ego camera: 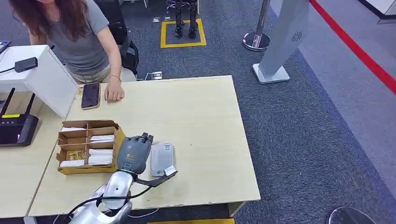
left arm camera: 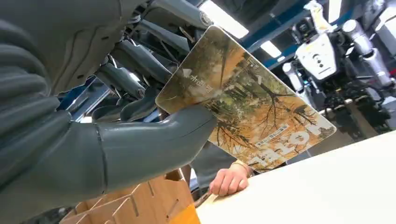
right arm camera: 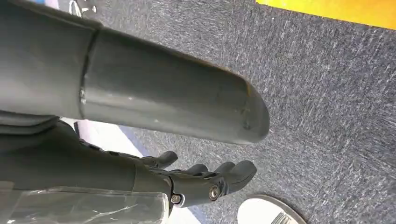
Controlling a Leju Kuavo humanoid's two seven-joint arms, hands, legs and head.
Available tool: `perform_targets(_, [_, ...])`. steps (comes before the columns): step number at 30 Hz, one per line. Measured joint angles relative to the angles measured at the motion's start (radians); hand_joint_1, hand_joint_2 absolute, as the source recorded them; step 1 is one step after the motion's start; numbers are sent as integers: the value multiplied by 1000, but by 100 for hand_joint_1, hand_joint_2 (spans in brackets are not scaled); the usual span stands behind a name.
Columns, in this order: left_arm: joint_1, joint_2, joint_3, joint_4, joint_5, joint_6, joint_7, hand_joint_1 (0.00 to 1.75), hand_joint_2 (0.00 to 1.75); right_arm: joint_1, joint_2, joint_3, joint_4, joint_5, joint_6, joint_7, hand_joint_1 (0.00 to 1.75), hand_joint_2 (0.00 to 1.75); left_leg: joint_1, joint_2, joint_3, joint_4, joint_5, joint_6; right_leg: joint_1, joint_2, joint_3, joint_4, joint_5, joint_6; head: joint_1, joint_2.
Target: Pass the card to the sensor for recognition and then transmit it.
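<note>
Starting at the left of the head view, one black router [ego camera: 17, 128] is sitting on the neighbouring table, and one cardboard tray [ego camera: 65, 168] with several compartments is lying on the light wooden table [ego camera: 205, 116], holding stacks of white cards whose number I cannot count. Just right of the tray, the left hand [ego camera: 134, 154] is hovering over the table, and the left wrist view shows it pinching one hotel key card [left arm camera: 247, 109] between its thumb [left arm camera: 154, 144] and the darker fingers [left arm camera: 135, 74], the card sticking out well beyond the grip. Touching or just beside that hand on its right is lying one grey card reader [ego camera: 162, 159], the sensor the card has to meet. The main risk, in my judgement, is the shallow hold near one corner: a knock against the reader or the tray's wall could be twisting the card loose or out of line, so it is not reading. A second risk is the person [ego camera: 79, 37] at the far edge, whose one visible hand [ego camera: 114, 92] is resting on the table beside one phone [ego camera: 90, 95]; a hand-over aimed badly could be dropping the card short. The right hand [right arm camera: 205, 179] is hanging over the carpet, its fingers loosely curled and holding nothing.
</note>
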Motion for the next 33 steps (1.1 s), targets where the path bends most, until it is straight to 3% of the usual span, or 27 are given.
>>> perform_targets(4, [-26,7,-47,26,0,-9,5,175,175,-2,0,0,0,0,2,0,0,0,0,0,0,0,0,0,0,0,0,0,0,0,0,0])
perform_targets(14, [-49,10,-82,63,0,-23,-2,175,175,-3,0,0,0,0,3,0,0,0,0,0,0,0,0,0,0,0,0,0,0,0,0,0])
perform_targets(19, [-60,5,-106,85,0,-83,6,175,175,-2,0,0,0,-2,2,3,0,0,0,0,0,0,0,0,0,0,0,0,0,0,0,0])
perform_targets(33, [-66,-61,-107,166,0,-108,-86,175,175,0,0,-3,0,-5,-2,3,0,0,0,0,0,0,0,0,0,0,0,0,0,0,0,0])
